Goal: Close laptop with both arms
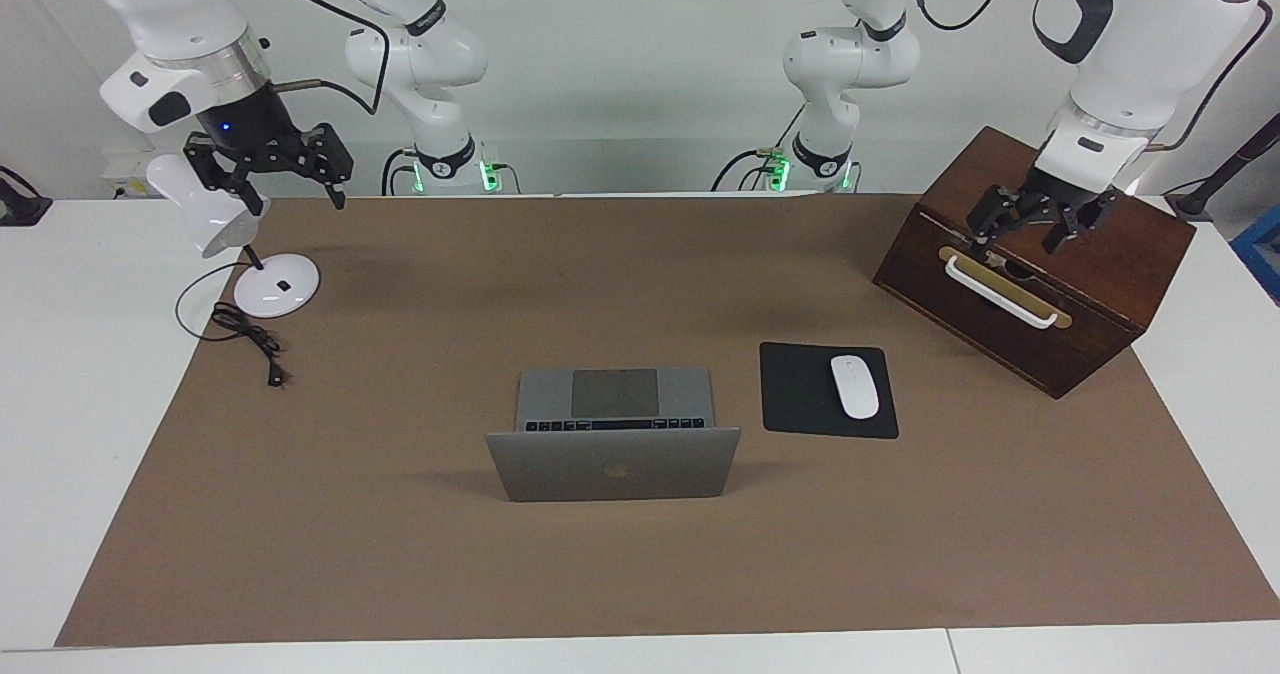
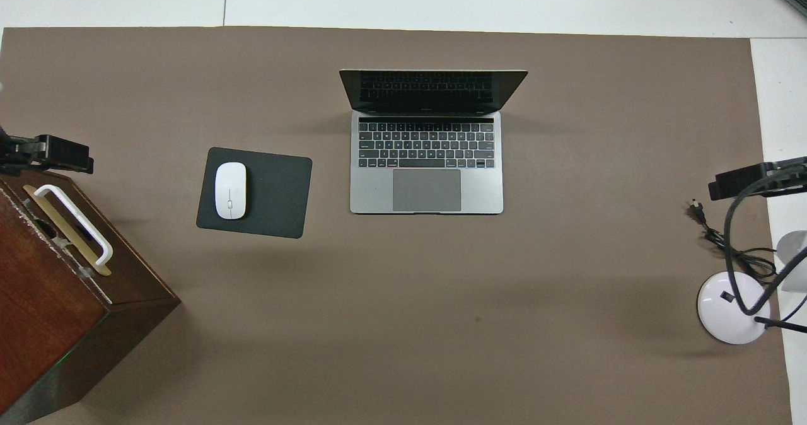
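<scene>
The laptop (image 1: pixel 613 439) stood open in the middle of a matte brown mat (image 1: pixel 640 564), a thin slab of silver-grey metal with a black keyboard, a broad grey trackpad and a dark logo on the lid. Its lid leaned back past upright, away from the robots, and its screen was dark. Beside it, toward the left arm's end, lay a flat black mouse pad (image 1: pixel 805 394) with rounded corners, and a smooth white oval mouse (image 1: pixel 854 386) rested on it. Nearer the robots at that end sat a dark polished wooden box (image 1: pixel 1040 264), shut, with a white bar handle (image 1: pixel 1000 292) on a brass plate; its contents were hidden. The left gripper (image 1: pixel 1040 222) hung higher than the box, just past its handle side, fingers spread apart and empty. At the right arm's end stood a glossy white lamp (image 1: pixel 276 285) on a round base, its black cord (image 1: pixel 245 332) looped on the mat. The right gripper (image 1: pixel 268 169) hung beyond the lamp, above the mat near the cord's plug, fingers apart, holding nothing.
</scene>
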### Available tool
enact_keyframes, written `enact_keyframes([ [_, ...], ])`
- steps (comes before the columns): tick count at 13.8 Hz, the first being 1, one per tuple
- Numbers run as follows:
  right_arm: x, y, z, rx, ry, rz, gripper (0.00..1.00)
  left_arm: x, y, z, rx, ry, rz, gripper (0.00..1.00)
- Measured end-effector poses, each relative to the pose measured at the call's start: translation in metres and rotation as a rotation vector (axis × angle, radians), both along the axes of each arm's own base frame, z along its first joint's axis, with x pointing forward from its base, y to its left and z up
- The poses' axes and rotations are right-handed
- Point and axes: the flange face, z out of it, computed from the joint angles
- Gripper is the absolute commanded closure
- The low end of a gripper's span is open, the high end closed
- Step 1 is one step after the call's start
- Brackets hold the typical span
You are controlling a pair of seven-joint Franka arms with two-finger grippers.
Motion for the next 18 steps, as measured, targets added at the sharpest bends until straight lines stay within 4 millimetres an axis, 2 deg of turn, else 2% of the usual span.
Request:
enact_keyframes([
  [15, 0.0, 0.0, 0.0, 0.0, 0.0, 0.0, 0.0, 0.0004, 0.0017, 0.0003, 0.0, -0.003, 0.005, 0.0],
  [16, 0.0, 0.0, 0.0, 0.0, 0.0, 0.0, 0.0, 0.0004, 0.0026, 0.0003, 0.0, -0.003, 0.012, 0.1],
  [18, 0.0, 0.0, 0.0, 0.0, 0.0, 0.0, 0.0, 0.0004, 0.0013, 0.0003, -0.002, -0.004, 0.051, 0.51],
])
